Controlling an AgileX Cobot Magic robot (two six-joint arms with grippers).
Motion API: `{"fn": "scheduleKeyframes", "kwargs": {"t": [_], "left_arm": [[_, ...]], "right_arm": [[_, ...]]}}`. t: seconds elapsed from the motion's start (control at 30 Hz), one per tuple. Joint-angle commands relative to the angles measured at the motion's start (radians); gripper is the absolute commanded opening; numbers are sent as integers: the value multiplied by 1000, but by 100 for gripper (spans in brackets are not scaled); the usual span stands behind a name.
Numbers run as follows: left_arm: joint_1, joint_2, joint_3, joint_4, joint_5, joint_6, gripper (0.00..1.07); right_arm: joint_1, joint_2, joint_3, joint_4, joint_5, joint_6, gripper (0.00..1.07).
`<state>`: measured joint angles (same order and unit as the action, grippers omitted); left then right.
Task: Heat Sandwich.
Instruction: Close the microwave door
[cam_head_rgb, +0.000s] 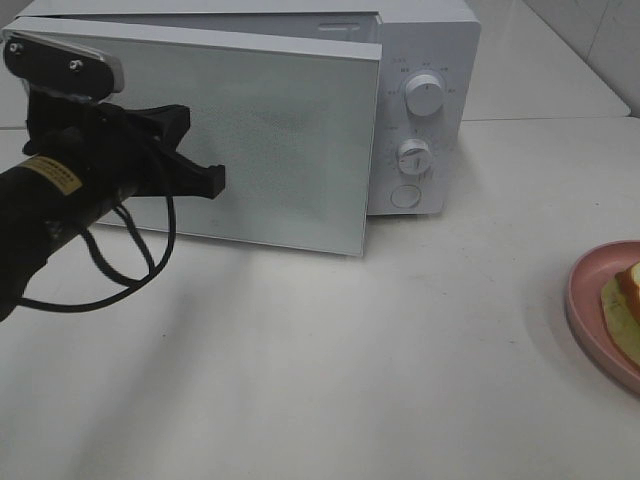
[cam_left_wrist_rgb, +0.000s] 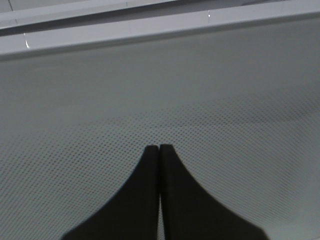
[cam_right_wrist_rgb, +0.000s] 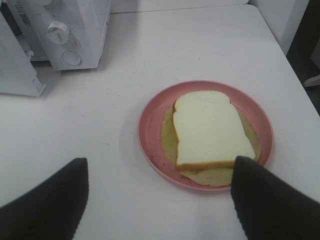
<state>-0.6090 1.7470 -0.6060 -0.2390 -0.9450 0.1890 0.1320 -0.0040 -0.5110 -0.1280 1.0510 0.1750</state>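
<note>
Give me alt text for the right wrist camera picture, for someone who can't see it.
A sandwich of white bread over pale yellow-green filling lies on a round pink plate on a white table. The right hand hovers open just short of the plate, holding nothing. The microwave, door ajar, stands beyond.

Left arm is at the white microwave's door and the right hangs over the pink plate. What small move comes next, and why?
Probably swing the white microwave's door closed with the shut left gripper: it stands still partly open. The sandwich lies untouched on the round pink plate, below the open right gripper.
</note>
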Motion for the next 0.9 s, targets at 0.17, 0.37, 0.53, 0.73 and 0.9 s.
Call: {"fn": "scheduleKeyframes", "kwargs": {"t": [0.17, 0.37, 0.53, 0.73, 0.9], "left_arm": [[-33, 68, -140, -35, 87, 9, 0], [-56, 114, -218, -51, 92, 10, 0], [-88, 163, -304, -121, 136, 55, 0], [-122, 223, -414, -242, 165, 170, 0], [-125, 253, -482, -292, 184, 185, 0]], "right_arm": [[-5, -28, 2, -1, -9, -9, 76], [-5, -28, 2, -1, -9, -9, 76], [-5, -28, 2, -1, -9, -9, 76], [-5, -28, 2, -1, -9, -9, 76], [-5, -28, 2, -1, -9, -9, 76]]}}
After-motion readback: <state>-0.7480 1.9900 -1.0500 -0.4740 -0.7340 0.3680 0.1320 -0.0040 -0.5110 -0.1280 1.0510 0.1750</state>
